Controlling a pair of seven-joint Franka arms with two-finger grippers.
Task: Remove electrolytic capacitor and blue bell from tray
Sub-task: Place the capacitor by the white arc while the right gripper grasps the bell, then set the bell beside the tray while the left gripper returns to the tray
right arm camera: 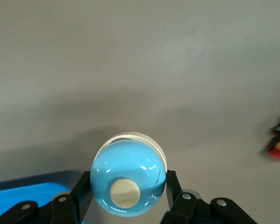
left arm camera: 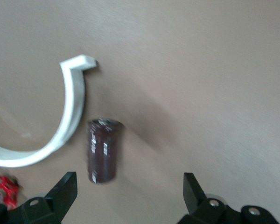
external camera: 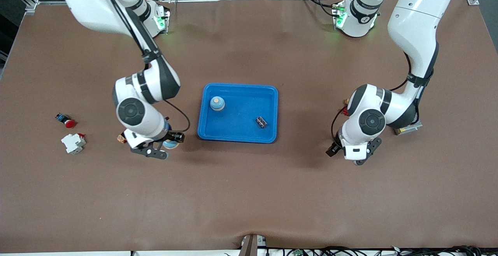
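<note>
Now right gripper (right arm camera: 126,196) clamps a blue bell (right arm camera: 128,179) over the table beside the tray (external camera: 237,133). Left gripper (left arm camera: 130,196) hangs open over a capacitor (left arm camera: 102,149) lying on the table. Another bell (external camera: 217,103) and capacitor (external camera: 261,122) remain in the tray. Risk: released bell rolls.

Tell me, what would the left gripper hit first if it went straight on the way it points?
Likely the table: the left gripper stands open, and the capacitor lies just off its line, near one finger. Depth is unclear.
</note>
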